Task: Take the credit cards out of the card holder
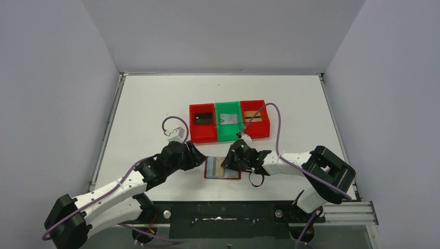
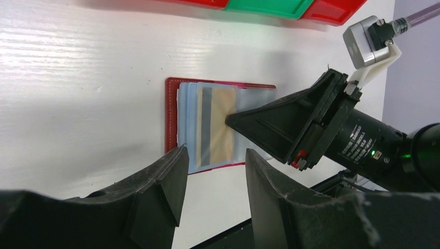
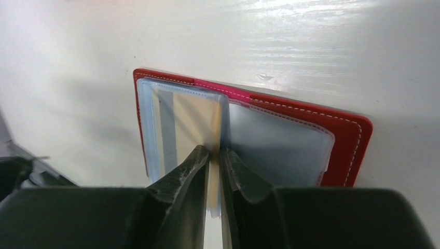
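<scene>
Dark red leather, the card holder (image 3: 347, 140) lies open flat on the white table (image 3: 311, 46). My right gripper (image 3: 214, 155) is pinched on the gold-yellow card (image 3: 194, 119) in its pale sleeve (image 3: 150, 119). My left gripper (image 2: 212, 155) hovers at the holder's edge, jaws apart, holding nothing.

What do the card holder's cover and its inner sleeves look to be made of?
The card holder cover: dark red leather or imitation, matte, judging by the pale stitching along its edge. Its inner sleeves: probably thin clear plastic, glossy, pale blue-grey; the credit card shows through.
</scene>
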### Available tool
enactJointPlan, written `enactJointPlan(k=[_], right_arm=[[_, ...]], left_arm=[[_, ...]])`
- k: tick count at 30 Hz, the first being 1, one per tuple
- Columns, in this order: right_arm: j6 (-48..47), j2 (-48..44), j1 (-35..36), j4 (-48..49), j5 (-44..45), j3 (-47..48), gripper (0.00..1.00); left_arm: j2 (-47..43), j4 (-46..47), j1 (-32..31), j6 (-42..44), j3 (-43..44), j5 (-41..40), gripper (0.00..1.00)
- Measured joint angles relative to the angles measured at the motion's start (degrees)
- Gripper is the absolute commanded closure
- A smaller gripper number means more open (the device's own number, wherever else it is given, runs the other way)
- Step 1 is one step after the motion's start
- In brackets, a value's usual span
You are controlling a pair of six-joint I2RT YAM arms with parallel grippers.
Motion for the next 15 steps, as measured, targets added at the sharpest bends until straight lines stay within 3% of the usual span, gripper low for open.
enactJointPlan(k=[7, 15], right_arm=[[5.6, 0.2, -7.0, 19.4, -12.6, -10.4, 1.00], [10.5, 3.3, -10.4, 36.5, -18.8, -18.2, 1.00]], left_arm=[[5.2, 4.5, 0.1, -0.7, -0.4, 5.3, 0.56], [11.2, 8.8, 0.4, -0.7, -0.4, 10.2, 0.55]])
